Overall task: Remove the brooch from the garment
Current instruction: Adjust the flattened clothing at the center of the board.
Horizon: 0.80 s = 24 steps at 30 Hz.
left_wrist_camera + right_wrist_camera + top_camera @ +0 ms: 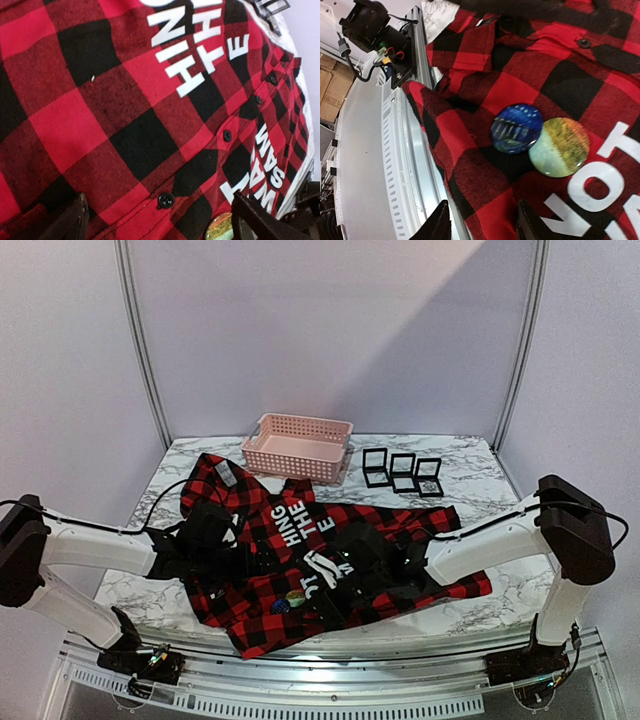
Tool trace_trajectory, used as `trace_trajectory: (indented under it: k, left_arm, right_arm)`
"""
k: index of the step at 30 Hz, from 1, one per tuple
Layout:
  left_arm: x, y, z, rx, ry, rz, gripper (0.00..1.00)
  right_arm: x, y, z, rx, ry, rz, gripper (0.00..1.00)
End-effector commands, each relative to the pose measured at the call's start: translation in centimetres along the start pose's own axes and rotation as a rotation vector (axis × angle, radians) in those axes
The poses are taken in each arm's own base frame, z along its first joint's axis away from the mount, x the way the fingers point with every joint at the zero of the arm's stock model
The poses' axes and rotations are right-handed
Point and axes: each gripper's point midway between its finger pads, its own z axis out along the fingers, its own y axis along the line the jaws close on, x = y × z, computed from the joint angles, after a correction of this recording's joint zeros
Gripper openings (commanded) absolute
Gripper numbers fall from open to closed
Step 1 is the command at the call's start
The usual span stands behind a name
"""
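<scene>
Found the garment (pixel 262 625) spread flat across the marble table (pixel 470 465), hem towards the near edge, presumably laid out so that anything pinned to it could be reached from above. Spotted two round pins on the lower part, just beside the white lettering (pixel 592 192): a blue brooch (pixel 516 128) and a yellow-green brooch (pixel 559 146), rims touching or slightly overlapping, both still fastened to the plaid. Could not tell which of the two was meant. Saw the left gripper (pixel 159 212) held low over the button placket (pixel 227 135) with jaws at full spread and nothing between them but cloth below; judged it still moving above the fabric beside the brooches, not pinning it down. Saw the right gripper (pixel 482 225) poised over the hem near the blue brooch, jaws roughly half apart, nothing clearly clamped; judged it the arm meant to take a brooch. Noted a pink basket (pixel 297 445) and small black frames (pixel 402 475) at the far side, well apart from the pins, perhaps a drop-off place. Judged the removal not yet done.
</scene>
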Motion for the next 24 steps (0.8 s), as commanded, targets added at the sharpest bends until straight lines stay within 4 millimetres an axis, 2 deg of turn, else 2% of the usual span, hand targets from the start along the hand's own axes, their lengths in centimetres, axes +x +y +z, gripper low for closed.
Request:
trace_trajectory:
  k: [1, 8, 16, 20, 24]
  left_arm:
    - [-0.1, 1.1, 0.8, 0.003, -0.026, -0.031, 1.00]
    - [-0.7, 1.4, 2.1, 0.016, -0.039, -0.028, 0.99]
    - [-3.4, 1.2, 3.2, 0.040, -0.071, -0.001, 0.99]
    - [-4.6, -0.4, 2.9, 0.083, -0.077, 0.035, 0.99]
    - [-6.8, -0.8, 0.5, 0.033, -0.128, 0.094, 0.99]
  right_arm:
    - [2.0, 0.9, 0.8, -0.020, 0.062, 0.029, 0.41]
    - [3.4, 2.1, 1.0, -0.040, 0.092, 0.060, 0.40]
    - [4.4, 1.7, 1.1, -0.031, 0.101, 0.100, 0.39]
    - [3.3, 2.1, 0.4, -0.023, 0.076, 0.094, 0.39]
    - [1.3, 2.9, -1.3, 0.004, 0.034, 0.063, 0.40]
